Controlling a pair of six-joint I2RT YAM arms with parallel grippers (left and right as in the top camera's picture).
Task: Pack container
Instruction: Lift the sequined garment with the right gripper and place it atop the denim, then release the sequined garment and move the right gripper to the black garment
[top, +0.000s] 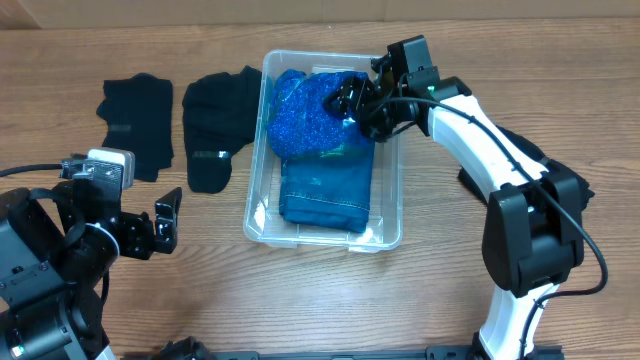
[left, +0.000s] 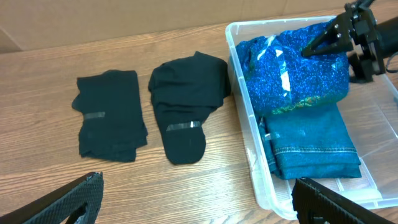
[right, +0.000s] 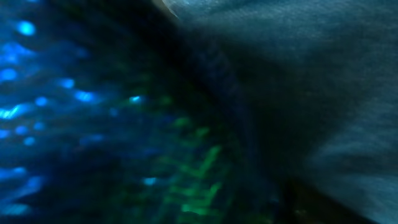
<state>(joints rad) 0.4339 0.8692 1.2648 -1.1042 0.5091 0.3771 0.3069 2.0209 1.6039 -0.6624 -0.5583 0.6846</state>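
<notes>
The clear container (top: 256, 190) stands mid-table. Inside it, folded blue jeans (top: 327, 190) lie at the near end, and a sparkly blue garment (top: 303, 120) is bunched on top at the far end. My right gripper (top: 352, 103) reaches into the far right part of the container with its tip against the sparkly garment. In the right wrist view only blurred sparkly fabric (right: 81, 112) and denim (right: 311, 74) show, and its fingers are hidden. My left gripper (top: 165, 222) is open and empty over bare table, left of the container (left: 245, 124).
Two folded black garments (top: 137, 125) (top: 220, 125) lie on the table left of the container; they also show in the left wrist view (left: 112, 118) (left: 186, 102). A dark garment (top: 535, 160) lies under my right arm at the right.
</notes>
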